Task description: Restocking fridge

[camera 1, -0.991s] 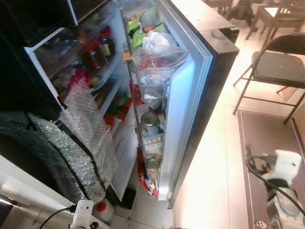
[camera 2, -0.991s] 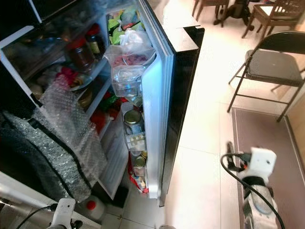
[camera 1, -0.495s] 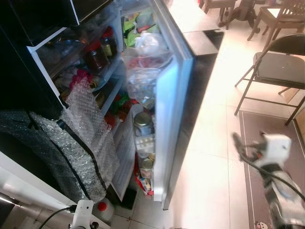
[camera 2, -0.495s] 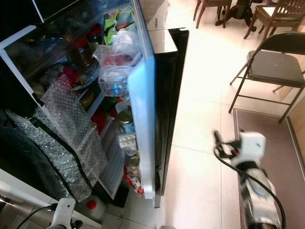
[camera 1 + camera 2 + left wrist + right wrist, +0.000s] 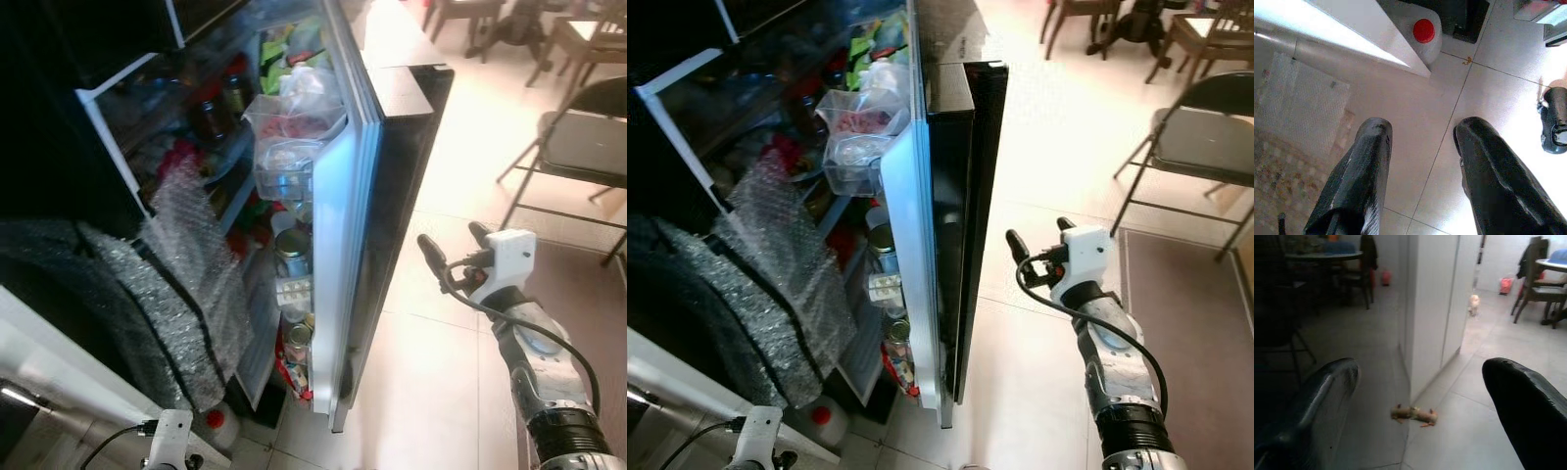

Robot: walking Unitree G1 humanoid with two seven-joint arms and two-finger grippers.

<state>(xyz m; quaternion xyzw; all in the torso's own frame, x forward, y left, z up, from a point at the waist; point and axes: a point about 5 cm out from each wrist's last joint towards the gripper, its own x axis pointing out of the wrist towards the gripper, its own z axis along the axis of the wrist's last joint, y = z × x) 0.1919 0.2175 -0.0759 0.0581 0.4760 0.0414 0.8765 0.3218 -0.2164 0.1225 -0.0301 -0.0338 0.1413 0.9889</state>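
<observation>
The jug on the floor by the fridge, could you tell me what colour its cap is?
Red, on the whitish jug; clearest in the left wrist view.

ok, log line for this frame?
fridge door: partly open | right gripper: open, raised beside door, not touching | left gripper: open, idle well above floor

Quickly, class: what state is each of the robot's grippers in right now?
Left gripper: open, empty, hanging over the floor tiles.
Right gripper: open, empty, raised beside the fridge door.
</observation>
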